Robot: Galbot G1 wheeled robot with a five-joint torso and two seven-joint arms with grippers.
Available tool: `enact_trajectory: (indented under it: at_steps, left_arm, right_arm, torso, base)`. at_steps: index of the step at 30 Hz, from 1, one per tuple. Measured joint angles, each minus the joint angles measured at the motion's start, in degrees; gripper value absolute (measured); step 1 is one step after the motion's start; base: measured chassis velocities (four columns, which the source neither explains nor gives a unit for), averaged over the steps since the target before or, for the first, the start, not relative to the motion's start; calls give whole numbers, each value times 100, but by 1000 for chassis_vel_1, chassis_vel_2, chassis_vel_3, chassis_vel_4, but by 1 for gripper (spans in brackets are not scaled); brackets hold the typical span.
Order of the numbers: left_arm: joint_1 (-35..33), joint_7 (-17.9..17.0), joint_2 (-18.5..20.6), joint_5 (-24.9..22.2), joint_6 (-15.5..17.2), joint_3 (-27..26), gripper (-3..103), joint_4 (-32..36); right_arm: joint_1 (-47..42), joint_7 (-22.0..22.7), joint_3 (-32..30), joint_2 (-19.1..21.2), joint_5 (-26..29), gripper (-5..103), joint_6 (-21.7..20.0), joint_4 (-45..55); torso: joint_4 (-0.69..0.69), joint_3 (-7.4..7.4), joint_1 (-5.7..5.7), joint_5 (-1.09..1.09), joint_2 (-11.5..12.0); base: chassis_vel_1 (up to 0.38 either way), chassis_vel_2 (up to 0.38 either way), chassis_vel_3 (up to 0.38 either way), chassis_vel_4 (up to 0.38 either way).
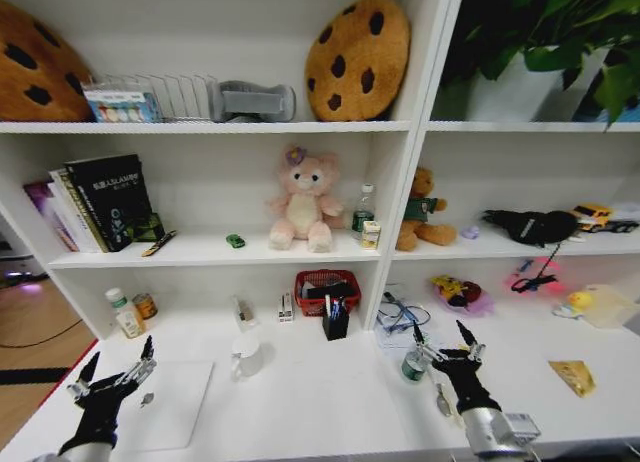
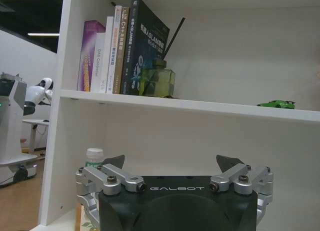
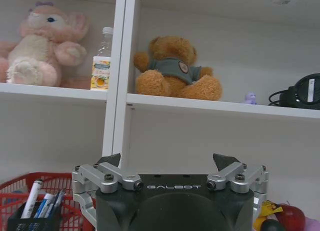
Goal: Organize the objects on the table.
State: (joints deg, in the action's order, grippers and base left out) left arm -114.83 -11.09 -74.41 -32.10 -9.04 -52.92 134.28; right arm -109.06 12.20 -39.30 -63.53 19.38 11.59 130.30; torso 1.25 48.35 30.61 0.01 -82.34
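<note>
While both arms are hovering low over the long white bench [image 1: 310,402], the left end effector [image 1: 112,374] is spreading its fingers empty above the slim silver laptop [image 1: 170,407], and the right end effector [image 1: 445,347] is gaping released beside a small green-capped bottle [image 1: 413,365]. The tiny green toy car [image 1: 235,241] is sitting on the middle shelf near the pink plush bunny [image 1: 302,202], and pens are standing in a black holder [image 1: 336,320].

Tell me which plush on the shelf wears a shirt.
The brown teddy bear, right of the shelf divider, wears a teal shirt. The pink plush left of it has only a purple bow.
</note>
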Motion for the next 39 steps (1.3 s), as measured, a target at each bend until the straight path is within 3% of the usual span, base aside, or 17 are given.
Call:
enact_trajectory:
  at_steps: [5,16,30,36,37,39]
  left_arm:
    - [-28,181,25,69,-208,29,100,56]
    - [-168,324,97,331,-603,4,100,59]
    - [-137,296,210,286,-619,-9,100,-169]
    - [-119,243,195,179,-568,-10,100,-184]
    - [-127,217,192,172,-522,-10,100,-186]
    - [-129,203,190,171,-499,-10,100,-186]
  right_arm:
    - [-135,-382,-78,71,195,100,157,-164]
    - [195,-397,67,87,796,100,-61,-530]
    - [629,-356,384,230,903,101,-294,-854]
    - [808,-305,548,245,903,86,-390,-929]
    - [860,-281,592,245,903,75,-414,-950]
    - [891,-270,625,245,902,70,-423,-963]
  torso:
    - [-1,0,0,-2,-1]
    - [-2,0,0,0,0]
    - [-2,0,0,-1,0]
    - [-1,0,0,-1,0]
    - [-2,0,0,-1,0]
    - [-2,0,0,-1,0]
  base:
    - [37,43,-34,-48]
    - [2,4,-5,-3]
    - [0,0,0,0]
    - [0,0,0,0]
    - [0,0,0,0]
    - [0,0,0,0]
